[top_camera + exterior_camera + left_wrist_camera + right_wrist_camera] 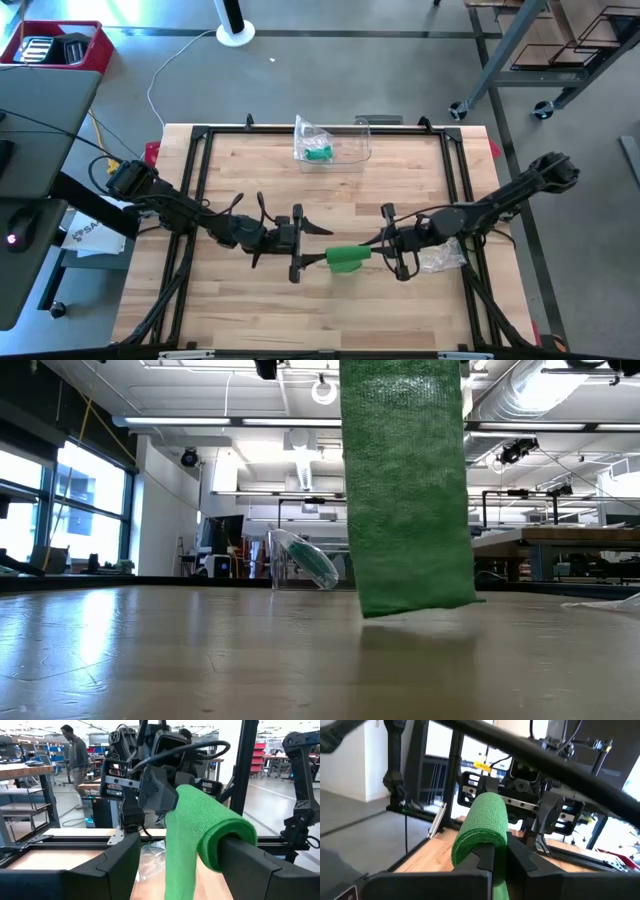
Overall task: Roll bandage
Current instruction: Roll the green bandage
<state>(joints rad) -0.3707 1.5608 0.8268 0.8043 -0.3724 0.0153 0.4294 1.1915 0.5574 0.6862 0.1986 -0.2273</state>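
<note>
From above, the green bandage (pixel 348 259) sits mid-table between the spread left gripper (pixel 296 243) and the right gripper (pixel 392 243), which pinches it; the low view alone shows its loose strip (pixel 408 490) hanging just above the table (pixel 200 650).

Bandage (pixel 348 259) hangs between left hand (pixel 297 245) and right hand (pixel 392 243), above the table (pixel 300 310)

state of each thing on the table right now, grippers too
green bandage: lifted between the grippers, draped over one left finger, loose end hanging just above the table
left gripper: open
right gripper: shut on the bandage
clear container: at the table's far edge, a green item inside
plastic wrapper: crumpled, lying under the right arm
</note>
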